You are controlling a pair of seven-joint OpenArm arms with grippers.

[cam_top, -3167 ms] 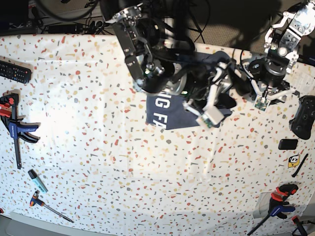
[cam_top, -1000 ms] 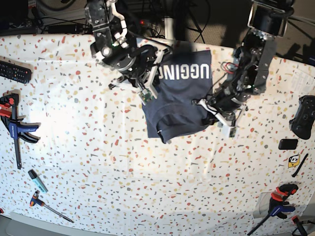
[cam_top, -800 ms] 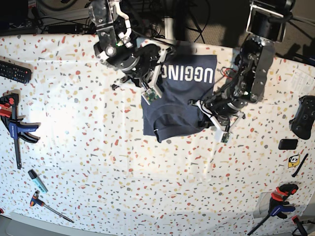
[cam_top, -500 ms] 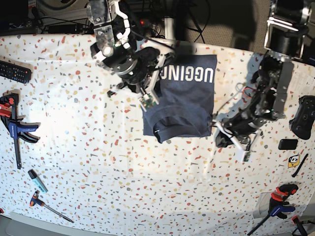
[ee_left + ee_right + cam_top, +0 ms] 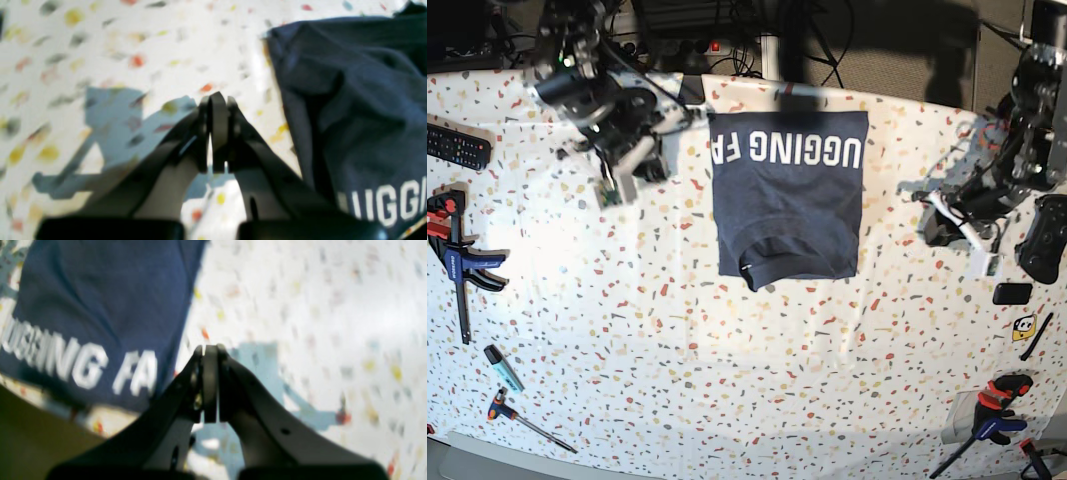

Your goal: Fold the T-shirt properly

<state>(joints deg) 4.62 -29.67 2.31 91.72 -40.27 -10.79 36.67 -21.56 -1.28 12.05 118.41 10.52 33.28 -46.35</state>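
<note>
Tabletop [image 5: 757,400], speckled terrazzo pattern, fills the base frame; the T-shirt [image 5: 789,200] lies on it at upper centre as a compact folded rectangle, white lettering along its top edge, collar curve showing at the lower edge.

Change since half a second ago: both arms have pulled outward off the cloth. The right gripper [image 5: 610,192], then sitting on the shirt's left edge, is now in the upper left of the frame, well apart from it. The left gripper [image 5: 979,262] has moved further toward the right edge.

Both claws pressed together and empty: wrist views show the fingertips [image 5: 213,103] meeting over bare table, the shirt [image 5: 360,110] off to the side; same on the right wrist view [image 5: 208,355].

Judgement: fold looks finished; the release and retreat suggest a closing step. Lower edge sits slightly uneven.
</note>
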